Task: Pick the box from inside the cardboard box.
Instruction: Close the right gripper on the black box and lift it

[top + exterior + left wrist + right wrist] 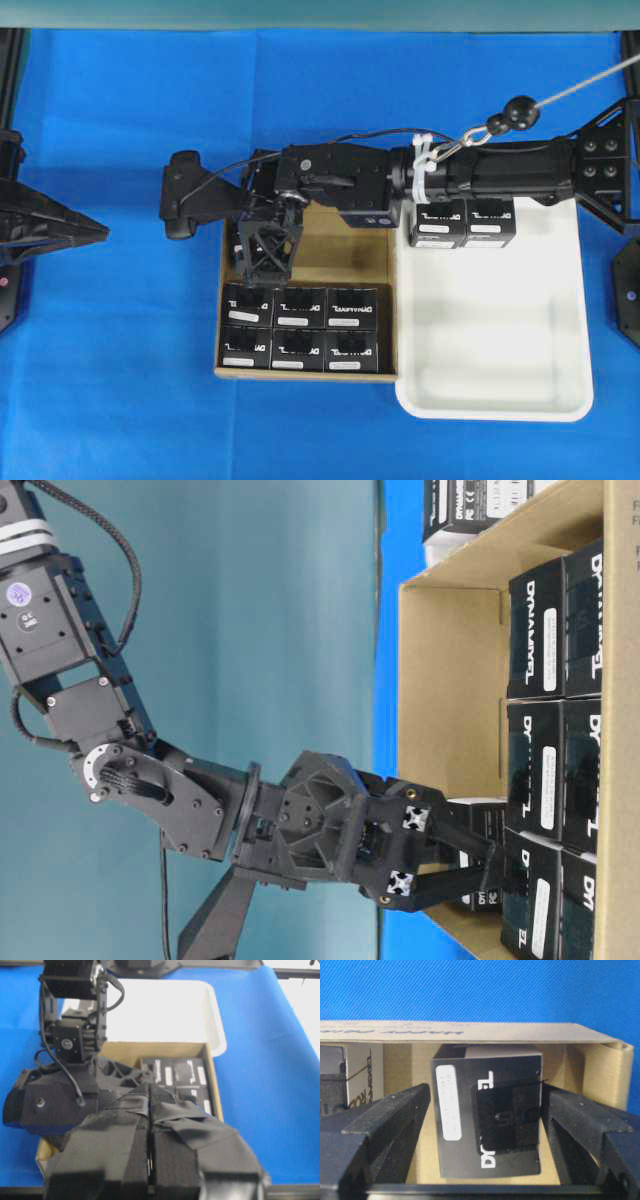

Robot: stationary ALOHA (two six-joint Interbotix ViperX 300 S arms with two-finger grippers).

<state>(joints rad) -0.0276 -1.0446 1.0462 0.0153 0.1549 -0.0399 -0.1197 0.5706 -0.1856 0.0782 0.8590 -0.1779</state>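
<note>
"DYNAMIXEL" on the black boxes (535, 630)

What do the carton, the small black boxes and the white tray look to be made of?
The cardboard box looks like plain brown corrugated board, matte, with a raw cut rim. The box between the open right gripper fingers looks like printed black paperboard with a slight sheen, white lettering and a white label. The white tray seems to be smooth moulded plastic, with rounded corners and soft highlights; I can't be sure.
</note>
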